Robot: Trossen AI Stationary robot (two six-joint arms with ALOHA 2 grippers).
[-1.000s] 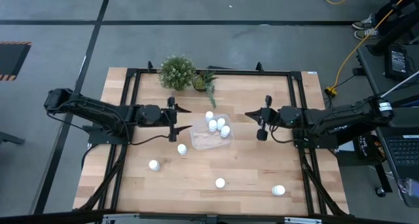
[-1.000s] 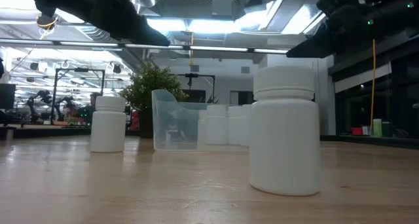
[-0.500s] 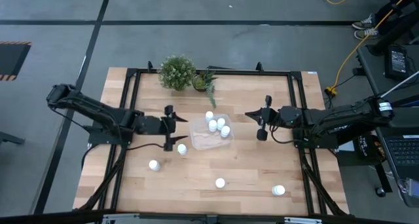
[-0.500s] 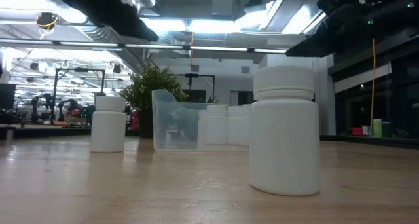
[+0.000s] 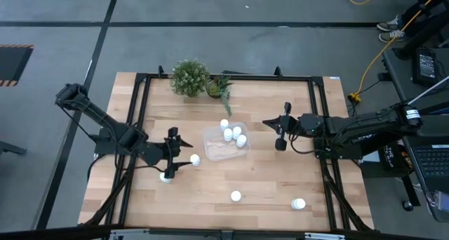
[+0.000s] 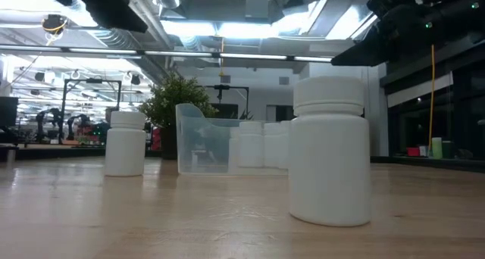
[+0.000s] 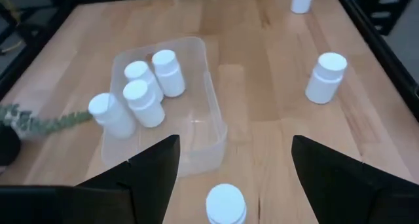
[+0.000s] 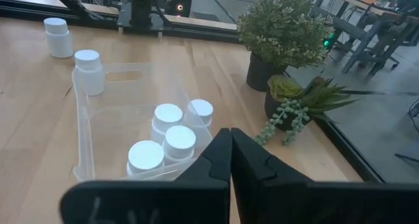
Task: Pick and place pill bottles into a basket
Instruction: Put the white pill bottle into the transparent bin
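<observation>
The clear basket (image 5: 226,143) sits mid-table with three white pill bottles (image 5: 236,135) standing in it. A fourth bottle (image 5: 224,124) stands at its far edge; inside or just outside, I cannot tell. My left gripper (image 5: 177,154) is open, left of the basket. A loose bottle (image 5: 195,158) stands just ahead of the gap between its fingers (image 7: 226,201), untouched. Another bottle (image 5: 165,177) stands by its near finger. Two more bottles (image 5: 236,196) (image 5: 299,204) stand near the table's front. My right gripper (image 5: 269,125) is shut and empty, right of the basket (image 8: 124,112).
A bushy potted plant (image 5: 189,77) and a smaller trailing plant (image 5: 221,89) stand at the table's far edge behind the basket. A black frame (image 5: 140,92) runs around the tabletop. Bare wood (image 5: 273,177) lies between the basket and the front bottles.
My left gripper has gone toward the table's near edge and a little left, from beside the basket's far left corner to the loose bottle left of the basket. The bottles and the basket stay where they were.
</observation>
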